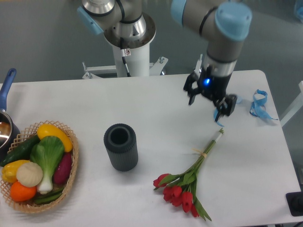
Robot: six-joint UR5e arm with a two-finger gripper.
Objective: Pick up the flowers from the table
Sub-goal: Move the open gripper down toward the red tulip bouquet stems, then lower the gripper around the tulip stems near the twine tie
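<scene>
The flowers (189, 182), red tulips with green leaves and long stems tied with a pale band, lie flat on the white table (156, 109) at the front right. The stem ends point up and right toward the gripper. My gripper (209, 106) hangs above the table just beyond the stem tips. It is open, its two dark fingers spread apart with nothing between them.
A dark grey ribbed cylinder (121, 146) stands left of the flowers. A wicker basket (38, 166) of vegetables sits at the front left, beside a pot (5, 120) with a blue handle. Curly blue ribbons (258, 105) lie at the right edge, one partly hidden behind the gripper.
</scene>
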